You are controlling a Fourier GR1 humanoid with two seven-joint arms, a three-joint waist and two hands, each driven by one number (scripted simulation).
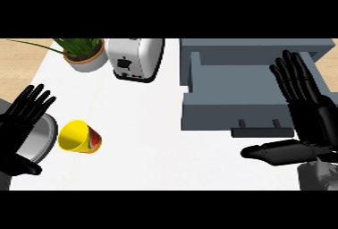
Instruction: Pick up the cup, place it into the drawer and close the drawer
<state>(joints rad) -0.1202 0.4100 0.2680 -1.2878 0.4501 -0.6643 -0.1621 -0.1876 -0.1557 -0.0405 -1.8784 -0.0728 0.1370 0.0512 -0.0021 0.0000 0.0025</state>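
small yellow red-green printed cup stands upright just right of the spread left hand; looks light, rigid, kinda slick, best grabbed round the body.

The cup is yellow, with a red and green pattern on its outer wall. It stands upright on the white counter, its wide yellow mouth facing up. It sits in the left part of the counter, well apart from the drawer. The drawer is a grey-blue box at the upper right, pulled open towards the viewer, its hollow showing from above. A dark handle juts from its front panel.
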